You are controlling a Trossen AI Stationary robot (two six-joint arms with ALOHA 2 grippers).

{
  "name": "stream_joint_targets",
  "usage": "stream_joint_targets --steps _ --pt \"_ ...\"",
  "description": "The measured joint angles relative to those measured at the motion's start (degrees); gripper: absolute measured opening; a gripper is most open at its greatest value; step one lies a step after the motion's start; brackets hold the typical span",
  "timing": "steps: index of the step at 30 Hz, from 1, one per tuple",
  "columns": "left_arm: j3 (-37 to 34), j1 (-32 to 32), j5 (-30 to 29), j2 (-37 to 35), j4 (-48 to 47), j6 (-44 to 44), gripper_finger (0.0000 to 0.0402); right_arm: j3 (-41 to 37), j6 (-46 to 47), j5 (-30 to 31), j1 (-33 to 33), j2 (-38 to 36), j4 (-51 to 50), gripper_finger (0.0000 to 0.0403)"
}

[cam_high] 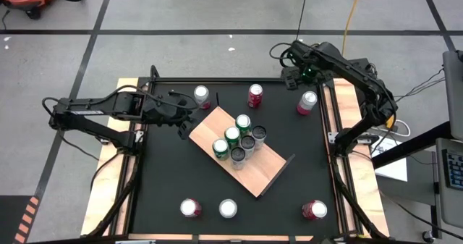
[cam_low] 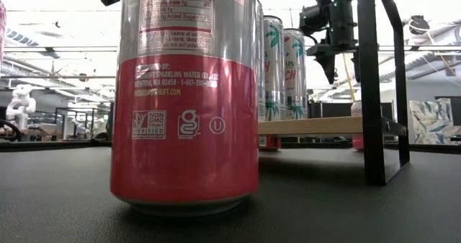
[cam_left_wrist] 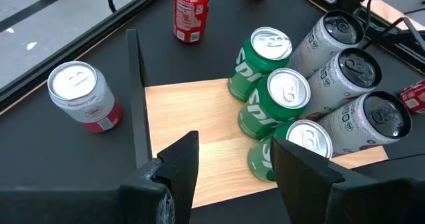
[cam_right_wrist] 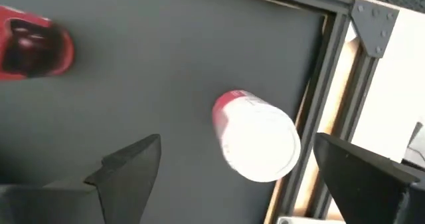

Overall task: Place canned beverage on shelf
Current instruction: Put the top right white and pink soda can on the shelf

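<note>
**Both grippers empty; six cans on the shelf**

My left gripper [cam_high: 189, 114] sits left of centre in the high view, at the upper-left end of the shelf [cam_high: 271, 168]. Its fingers [cam_left_wrist: 178, 163] stand partly apart with nothing between them. A pink-and-silver can [cam_high: 202, 95] stands on the counter [cam_high: 166, 179] just above that gripper.

The shelf lies diagonally across the middle of the frame. On it: three green cans [cam_high: 231, 135] and three grey cans [cam_high: 247, 143], upright, in two touching rows.

My right gripper [cam_high: 304, 81] hangs at upper right, over a pink can [cam_high: 307, 102] near the counter's right rail. Its fingers [cam_right_wrist: 126, 164] are wide apart, empty; the can top shows between them, lower down.

A red can [cam_high: 255, 95] stands at upper centre. Three more cans [cam_high: 228, 208] line the lower edge of the frame.
</note>
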Motion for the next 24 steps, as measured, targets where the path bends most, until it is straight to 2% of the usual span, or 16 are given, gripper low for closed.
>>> stream_joint_targets --steps 11,24 --pt "0.0 0.0 0.3 0.3 0.0 -0.3 0.0187 -7.6 -6.9 -3.5 -5.8 0.0 1.1 0.0373" --pt "0.0 0.0 1.1 0.3 0.0 -0.3 0.0187 -7.8 -8.6 -7.9 -7.3 0.0 0.0 0.0373"
